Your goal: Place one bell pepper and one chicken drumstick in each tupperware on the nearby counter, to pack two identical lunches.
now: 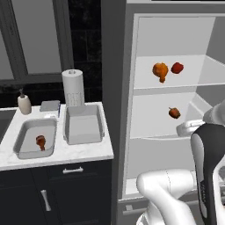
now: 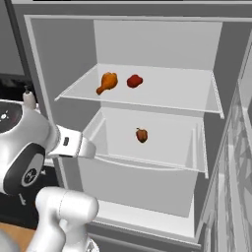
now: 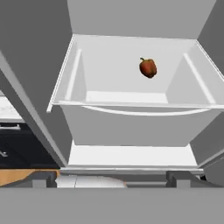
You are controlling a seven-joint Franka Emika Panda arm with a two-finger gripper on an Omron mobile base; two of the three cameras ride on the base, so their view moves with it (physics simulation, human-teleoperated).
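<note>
Your tool (image 3: 112,177) hangs spread and empty at the bottom of the hand view, facing the fridge drawer (image 3: 131,107); a dark bell pepper (image 3: 148,68) sits upper right inside, clear of the walls. On the surface (image 1: 66,151) at left, one tupperware (image 1: 36,138) holds a brown drumstick (image 1: 41,141).

A glossy white robot arm (image 2: 64,211) with rounded, tube-like segments, dark charcoal joint covers (image 1: 206,171), and small white markings printed on the dark sections.
</note>
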